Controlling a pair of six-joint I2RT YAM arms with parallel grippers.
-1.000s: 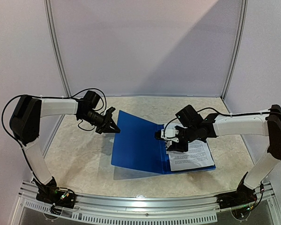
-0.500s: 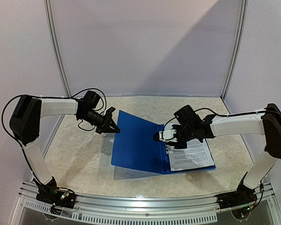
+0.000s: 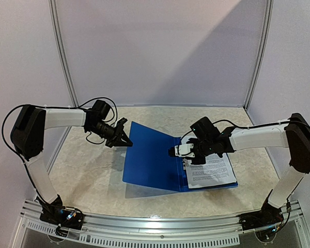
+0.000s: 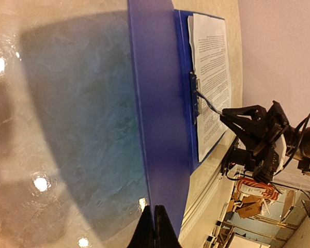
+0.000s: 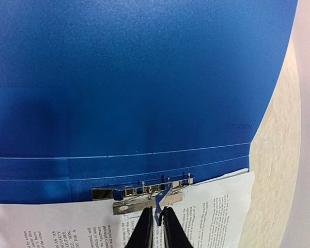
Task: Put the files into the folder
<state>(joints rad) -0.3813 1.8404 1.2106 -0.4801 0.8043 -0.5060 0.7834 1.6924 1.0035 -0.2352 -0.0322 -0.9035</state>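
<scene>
The dark-blue folder (image 3: 150,160) lies open on the table, its left cover raised at an angle. My left gripper (image 3: 128,143) is shut on the cover's far edge, seen edge-on in the left wrist view (image 4: 155,219). The white printed files (image 3: 212,173) lie on the folder's right half, their edge under the metal spine clip (image 5: 144,199). My right gripper (image 3: 182,154) is over the spine, its fingers closed on the clip's thin blue lever (image 5: 161,199). The files (image 5: 212,217) and the folder's inner face (image 5: 144,77) fill the right wrist view.
The marble-patterned table (image 3: 93,170) is bounded by white walls and metal frame posts (image 3: 62,57). A metal rail (image 3: 160,225) runs along the near edge. The right arm (image 4: 263,139) shows beyond the folder in the left wrist view.
My right gripper has shifted slightly left along the spine clip. The left arm and the raised cover have not moved.
</scene>
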